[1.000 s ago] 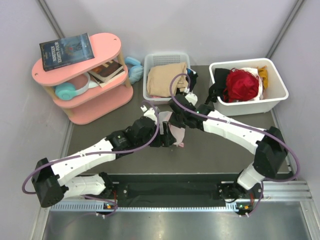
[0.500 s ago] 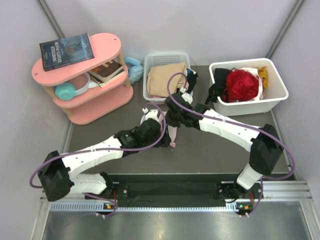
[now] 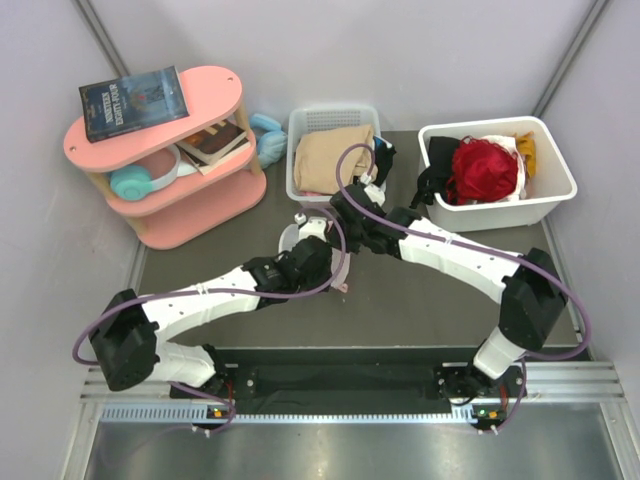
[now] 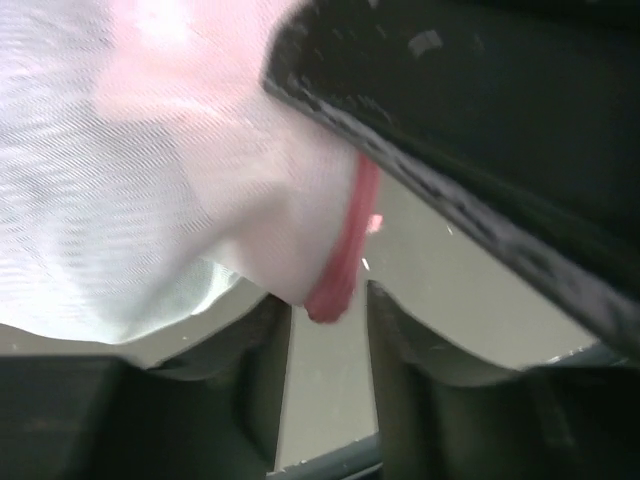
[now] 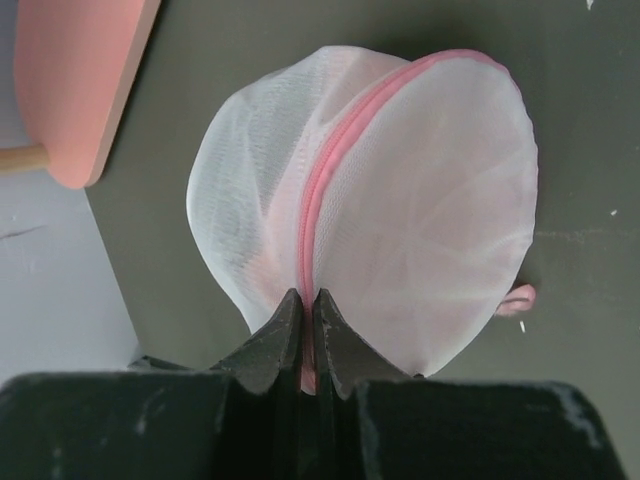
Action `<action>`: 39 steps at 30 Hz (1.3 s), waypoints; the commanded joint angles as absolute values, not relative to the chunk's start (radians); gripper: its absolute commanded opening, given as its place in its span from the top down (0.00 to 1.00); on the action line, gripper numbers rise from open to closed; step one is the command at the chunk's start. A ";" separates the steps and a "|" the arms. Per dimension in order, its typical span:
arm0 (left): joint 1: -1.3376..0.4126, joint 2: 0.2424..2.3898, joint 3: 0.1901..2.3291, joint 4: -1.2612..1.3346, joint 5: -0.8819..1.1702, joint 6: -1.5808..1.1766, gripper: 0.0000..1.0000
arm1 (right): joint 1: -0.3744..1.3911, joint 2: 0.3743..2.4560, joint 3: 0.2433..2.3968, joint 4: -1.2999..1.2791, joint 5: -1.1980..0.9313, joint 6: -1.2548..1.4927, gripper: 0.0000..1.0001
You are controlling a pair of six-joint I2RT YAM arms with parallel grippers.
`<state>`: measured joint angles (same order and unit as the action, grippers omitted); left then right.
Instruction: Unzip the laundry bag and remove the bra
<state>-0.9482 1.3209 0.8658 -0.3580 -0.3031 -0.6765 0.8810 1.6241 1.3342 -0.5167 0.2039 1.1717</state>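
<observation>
Mesh laundry bag [image 5: 430, 200] tight between right fingers [image 5: 262, 352]; left fingers [image 4: 240, 400] slightly apart

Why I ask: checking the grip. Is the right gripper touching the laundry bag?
Touching: right wrist view shows the right gripper pinching the laundry bag at its pink trim.

The left arm [image 3: 200, 304] and the right arm [image 3: 460, 260] share glossy white link shells set between bulky black joint housings [image 3: 120, 350]. Along each runs a looping purple cable [image 3: 345, 165] (thin and unmarked). The fingers [image 5: 265, 350] of the right gripper [image 5: 308, 298] are matte black, tapered and faintly scuffed.
</observation>
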 commanded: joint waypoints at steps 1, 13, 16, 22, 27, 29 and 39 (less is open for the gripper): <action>-0.943 1.316 0.905 -0.307 -0.382 -0.652 0.67 | 0.879 1.554 1.321 -0.459 0.166 1.183 0.96; -0.943 1.223 0.908 -0.265 -0.331 -0.643 1.00 | 0.737 1.477 1.230 -0.407 0.085 1.121 0.56; -0.942 1.213 0.934 -0.290 -0.301 -0.672 1.00 | 0.646 1.416 1.190 -0.399 0.061 1.071 0.33; -0.898 1.206 1.023 -0.373 -0.256 -0.779 1.00 | 0.560 1.244 1.102 -0.382 0.063 0.849 0.22; -0.763 1.213 1.063 -0.407 -0.097 -0.914 1.00 | 0.613 1.117 0.959 -0.321 -0.055 0.667 0.24; -0.727 1.216 1.060 -0.402 -0.049 -0.960 1.00 | 0.652 1.068 0.896 -0.299 -0.074 0.626 0.26; -0.630 1.258 1.043 -0.333 0.186 -1.063 1.00 | 0.841 1.132 0.850 -0.172 -0.101 0.574 0.41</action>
